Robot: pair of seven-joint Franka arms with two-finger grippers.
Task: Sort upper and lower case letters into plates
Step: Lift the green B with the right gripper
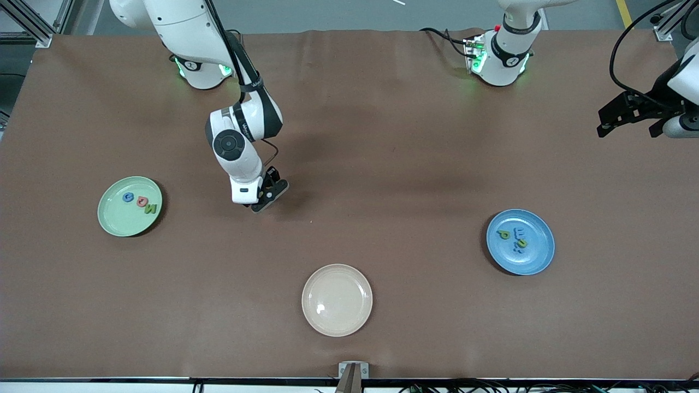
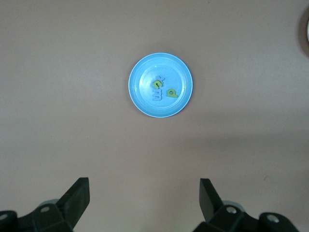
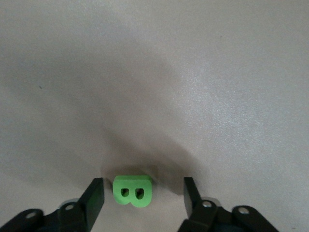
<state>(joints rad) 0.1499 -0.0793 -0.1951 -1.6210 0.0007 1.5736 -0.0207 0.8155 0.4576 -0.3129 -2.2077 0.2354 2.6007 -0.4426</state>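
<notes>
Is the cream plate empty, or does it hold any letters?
Empty. The front view shows the cream plate bare inside, while letters lie in the green plate and blue plate.

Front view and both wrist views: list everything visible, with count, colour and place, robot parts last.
table: one, brown.
mint plate: one, pale green, toward the right arm's end; holds three letters, blue, red, green.
blue plate: one, toward the left arm's end; holds several green and blue letters.
beige plate: one, nearest the front camera, no letters.
green B: one, on the table between the right gripper's fingers.
right gripper: low, open around the B.
left gripper: open, waiting high above the table.
</notes>
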